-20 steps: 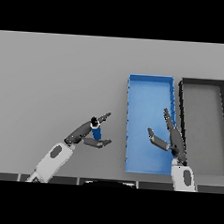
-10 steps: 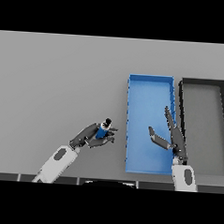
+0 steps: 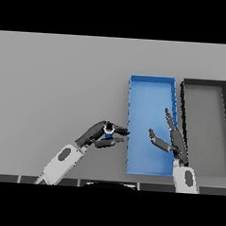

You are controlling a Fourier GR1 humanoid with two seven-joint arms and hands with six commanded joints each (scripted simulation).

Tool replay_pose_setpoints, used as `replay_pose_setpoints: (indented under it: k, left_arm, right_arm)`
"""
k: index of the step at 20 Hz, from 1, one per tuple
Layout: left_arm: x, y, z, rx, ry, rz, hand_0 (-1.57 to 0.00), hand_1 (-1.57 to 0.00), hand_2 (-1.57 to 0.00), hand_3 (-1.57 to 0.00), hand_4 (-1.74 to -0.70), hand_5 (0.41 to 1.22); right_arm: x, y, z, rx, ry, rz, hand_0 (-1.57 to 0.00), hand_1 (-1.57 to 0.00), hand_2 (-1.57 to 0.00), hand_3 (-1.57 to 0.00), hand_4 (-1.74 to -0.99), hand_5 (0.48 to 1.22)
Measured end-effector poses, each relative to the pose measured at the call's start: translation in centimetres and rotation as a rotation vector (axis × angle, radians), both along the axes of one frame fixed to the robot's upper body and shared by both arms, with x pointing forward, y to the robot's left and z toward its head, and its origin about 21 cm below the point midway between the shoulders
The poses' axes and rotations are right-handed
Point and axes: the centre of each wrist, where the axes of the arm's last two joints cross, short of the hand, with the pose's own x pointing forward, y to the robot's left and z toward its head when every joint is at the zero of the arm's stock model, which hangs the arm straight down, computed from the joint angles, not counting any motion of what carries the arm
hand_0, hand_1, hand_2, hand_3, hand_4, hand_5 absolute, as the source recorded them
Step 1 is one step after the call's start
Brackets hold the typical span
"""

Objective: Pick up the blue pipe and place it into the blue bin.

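A short blue pipe (image 3: 108, 130) with a pale open end is held in my left hand (image 3: 97, 135), whose fingers and thumb curl round it. It is lifted a little above the grey table, just left of the blue bin (image 3: 152, 84). The pipe's open end faces up toward the view. My right hand (image 3: 172, 140) hovers over the right half of the blue bin with fingers straight and thumb spread, holding nothing.
A dark grey bin (image 3: 205, 85) stands right beside the blue bin, on its right. Bare grey table (image 3: 60, 83) stretches to the left and to the back.
My left hand has carried the blue pipe rightward and nearer the blue bin's left wall. The right hand has barely moved.
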Motion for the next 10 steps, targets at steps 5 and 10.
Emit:
replay_pose_setpoints:
  k: [5,10]
  left_arm:
    - [0.1,-0.8,3.1,0.009,-0.016,-0.037,-1.56,-1.56,-1.56,-1.44,-1.73,1.218]
    - [0.1,-0.9,3.4,0.058,0.004,-0.043,-1.57,-1.57,-1.57,-1.44,-1.73,1.219]
  right_arm:
    - [0.5,0.1,0.4,-0.017,-0.007,-0.002,0.0,0.0,0.0,0.0,-1.271,0.687]
    - [0.3,0.0,0.0,0.017,-0.018,0.0,0.0,0.0,0.0,0.0,-1.269,0.688]
